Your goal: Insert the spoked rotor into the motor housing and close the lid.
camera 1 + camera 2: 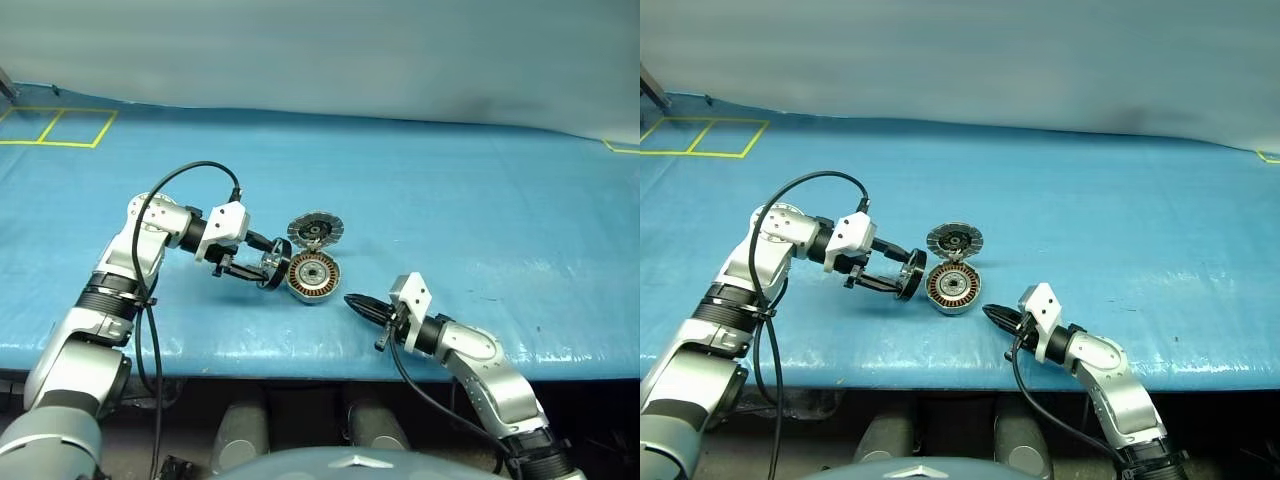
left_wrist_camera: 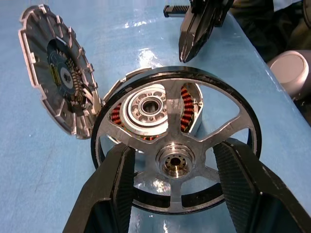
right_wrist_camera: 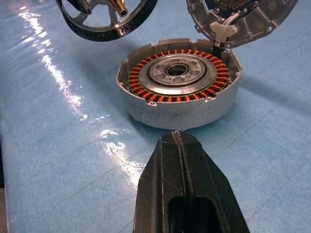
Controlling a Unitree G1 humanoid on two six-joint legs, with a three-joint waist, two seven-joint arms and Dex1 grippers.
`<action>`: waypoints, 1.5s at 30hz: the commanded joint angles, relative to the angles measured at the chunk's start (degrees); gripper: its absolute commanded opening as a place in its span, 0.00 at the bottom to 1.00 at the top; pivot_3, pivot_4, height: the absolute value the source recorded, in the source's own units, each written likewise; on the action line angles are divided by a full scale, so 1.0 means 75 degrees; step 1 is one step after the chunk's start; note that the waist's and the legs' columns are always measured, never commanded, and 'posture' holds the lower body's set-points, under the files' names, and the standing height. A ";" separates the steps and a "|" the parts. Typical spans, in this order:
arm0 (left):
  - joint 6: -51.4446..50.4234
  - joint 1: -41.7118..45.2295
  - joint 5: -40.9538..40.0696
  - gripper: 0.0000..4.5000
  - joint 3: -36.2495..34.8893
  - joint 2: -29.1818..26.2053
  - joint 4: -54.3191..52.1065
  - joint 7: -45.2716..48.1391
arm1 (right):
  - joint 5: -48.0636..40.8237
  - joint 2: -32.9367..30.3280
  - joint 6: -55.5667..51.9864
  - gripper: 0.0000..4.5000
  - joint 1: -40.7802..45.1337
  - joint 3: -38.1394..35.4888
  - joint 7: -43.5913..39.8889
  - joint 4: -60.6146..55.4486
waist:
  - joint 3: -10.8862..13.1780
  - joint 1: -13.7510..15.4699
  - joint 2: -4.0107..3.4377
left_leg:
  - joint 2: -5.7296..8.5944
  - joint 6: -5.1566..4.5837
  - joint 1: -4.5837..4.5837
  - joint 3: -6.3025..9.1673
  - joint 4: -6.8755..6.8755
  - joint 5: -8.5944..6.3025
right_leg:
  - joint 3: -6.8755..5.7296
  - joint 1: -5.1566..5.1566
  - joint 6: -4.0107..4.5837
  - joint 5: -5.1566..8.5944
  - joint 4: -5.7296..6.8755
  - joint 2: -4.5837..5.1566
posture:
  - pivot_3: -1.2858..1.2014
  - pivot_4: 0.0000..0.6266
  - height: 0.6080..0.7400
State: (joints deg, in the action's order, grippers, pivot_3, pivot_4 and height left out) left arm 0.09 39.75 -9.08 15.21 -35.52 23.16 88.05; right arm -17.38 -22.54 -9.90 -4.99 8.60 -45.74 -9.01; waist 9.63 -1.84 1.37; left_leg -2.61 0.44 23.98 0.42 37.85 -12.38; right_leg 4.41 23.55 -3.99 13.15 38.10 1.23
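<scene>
Jaws first: your left gripper has its two fingers clamped across the middle of the rotor, one pad on each side of the hub, so you're carrying it. Your right gripper is pinched fully closed on nothing, parked on the near side of the housing and just short of its wall.

Step-wise, I'd say you're mid-insert: rotor picked, not seated yet. In the head view it hangs at roughly 9 o'clock of the housing, right beside the rim and clear of the table.

Orientation is the thing to fix. The rotor stands on edge, nearly upright, so its hub axis runs about level and points across toward the housing, with a brass-looking shaft end poking out on that side. The housing sits flat, windings and hub bore facing up.

So your next move probably needs a wrist roll to lay the ring flat, then centre the shaft over the bore and lower it straight.

The lid stands open, hinged at the housing's 12 o'clock, inner face toward you, so it shouldn't block the drop.
</scene>
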 commanded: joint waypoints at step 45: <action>0.1624 0.1261 0.1058 0.84 0.0397 0.1270 0.2226 -0.0173 | 0.0120 0.0228 0.0846 0.00 -0.0206 -0.0062 0.0072 0.0176 | -0.0001 -0.0022 -0.0001 | 0.0002 0.0000 -0.0004 -0.0001 0.0002 0.0000 | 0.0009 -0.0005 -0.0004 -0.0002 -0.0001 -0.0002 | 0.52 0.24 1.00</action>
State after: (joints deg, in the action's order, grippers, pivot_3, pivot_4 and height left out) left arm 11.82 48.47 -1.16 18.52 -25.90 40.15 86.39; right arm -16.09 -20.99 -5.05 -7.00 8.66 -45.02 -6.98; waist 9.62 -2.01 1.36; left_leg -2.59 0.44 23.95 0.41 37.87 -12.38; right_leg 4.47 23.51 -4.02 13.13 38.09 1.22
